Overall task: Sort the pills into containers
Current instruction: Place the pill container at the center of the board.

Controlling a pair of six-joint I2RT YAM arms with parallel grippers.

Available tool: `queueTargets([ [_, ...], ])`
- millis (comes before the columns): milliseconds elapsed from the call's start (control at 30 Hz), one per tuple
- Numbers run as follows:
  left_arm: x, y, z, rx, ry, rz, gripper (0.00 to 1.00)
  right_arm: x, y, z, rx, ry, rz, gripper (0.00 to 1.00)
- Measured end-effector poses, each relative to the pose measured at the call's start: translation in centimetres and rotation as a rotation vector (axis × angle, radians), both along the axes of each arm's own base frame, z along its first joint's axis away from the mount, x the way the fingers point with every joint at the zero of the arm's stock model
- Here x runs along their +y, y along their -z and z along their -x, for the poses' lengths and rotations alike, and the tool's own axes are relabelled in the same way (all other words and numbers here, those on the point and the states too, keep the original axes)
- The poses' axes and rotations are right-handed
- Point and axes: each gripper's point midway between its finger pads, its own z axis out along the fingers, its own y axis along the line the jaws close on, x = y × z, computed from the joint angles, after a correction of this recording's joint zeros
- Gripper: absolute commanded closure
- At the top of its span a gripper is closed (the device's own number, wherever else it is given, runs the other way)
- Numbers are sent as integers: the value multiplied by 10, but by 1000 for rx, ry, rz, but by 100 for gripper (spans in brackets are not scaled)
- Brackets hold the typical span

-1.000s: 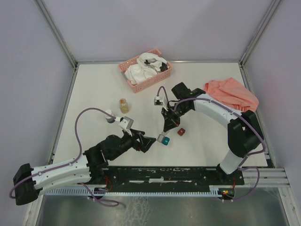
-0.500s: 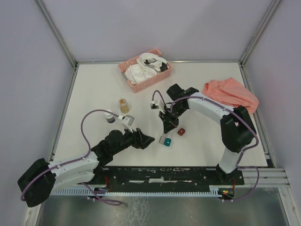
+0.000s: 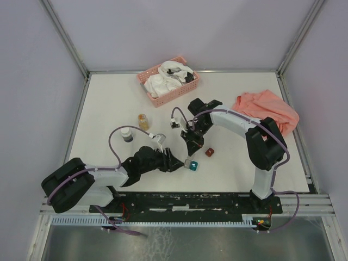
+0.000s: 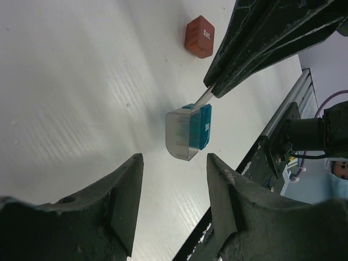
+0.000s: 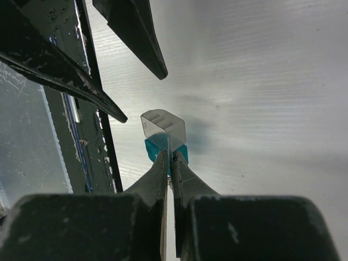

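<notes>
Since the teal container [image 4: 199,126] is a tiny hard-plastic cube with its lid [image 4: 178,137] shut, I'd judge it very light, stiff and slick. It'll probably skate or tip on the white table [image 3: 109,103] if nudged off-centre. Best hold looks like the two flat side walls of the teal body, low down. The lid looks thin and the hinge is likely the weak spot, so I wouldn't load it.

Location: lower centre of the overhead view, resting on the table.

Right gripper [image 5: 169,156] comes down from above it with its jaws together, pinched on the edge of the open lid of a separate clear container beside it. It has only the lid, not the body.

Left gripper [image 4: 174,157] is low, coming in from the left of the overhead view, jaws apart. In the left wrist view the container sits just beyond the two fingertips, roughly centred on the gap. No contact that I can see on either side.

A dark red container [image 3: 209,153] marked "Sat" sits just to the upper right of the teal one, clear of both grippers. I can't spot the other containers.

The pills [image 3: 143,122] show as an amber fill in a small jar, left of centre in the overhead view and well apart from both grippers. A small white-capped bottle [image 3: 126,134] stands near it to the lower left.

Further out are a pink basket [image 3: 187,87] with white stuff at top centre and a salmon cloth [image 3: 266,109] at right.
</notes>
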Motion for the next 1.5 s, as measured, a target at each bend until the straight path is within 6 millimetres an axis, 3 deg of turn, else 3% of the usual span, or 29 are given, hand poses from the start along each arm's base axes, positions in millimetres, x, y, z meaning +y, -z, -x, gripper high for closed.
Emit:
queueTargets([
  [467,-19,7,-6,38,13,-14,55,4,13,1,52,-19,43,91],
  [933,-20,26,-3,79,2,-95,68,6,20,-1,78,-18,64,85],
  [1500,-17,37,-4,94,-21,-146,73,6,32,-8,65,24,115,56],
])
